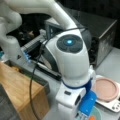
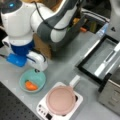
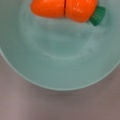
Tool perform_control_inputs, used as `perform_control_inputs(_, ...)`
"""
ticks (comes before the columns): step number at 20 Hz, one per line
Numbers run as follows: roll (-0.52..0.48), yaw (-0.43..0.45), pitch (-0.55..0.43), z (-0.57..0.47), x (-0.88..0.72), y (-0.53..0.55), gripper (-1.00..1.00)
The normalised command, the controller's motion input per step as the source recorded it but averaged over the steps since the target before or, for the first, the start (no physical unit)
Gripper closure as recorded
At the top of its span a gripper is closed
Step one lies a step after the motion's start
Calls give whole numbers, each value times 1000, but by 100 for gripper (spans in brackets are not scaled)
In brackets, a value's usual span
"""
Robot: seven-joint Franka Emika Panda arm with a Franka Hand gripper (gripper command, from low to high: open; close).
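Pincer unseen; grey table bears teal bowl.

Orange carrot with green cap, teal bowl, pink pan, grey table

We saw soft, even light and heavy blur everywhere. Behind the arm the background stayed dim; the bowl showed faint glare, its rim out of focus.

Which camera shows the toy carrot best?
The wrist view: the toy carrot fills the top, green cap visible, inside the teal bowl. A front view shows it small; another shows only an orange sliver.
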Motion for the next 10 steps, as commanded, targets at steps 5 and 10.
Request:
perform_control_inputs(5,-148,-146,14,102,-365,445,-100)
perform_control_inputs(10,-196,-133,-13,135,-605,529,-100)
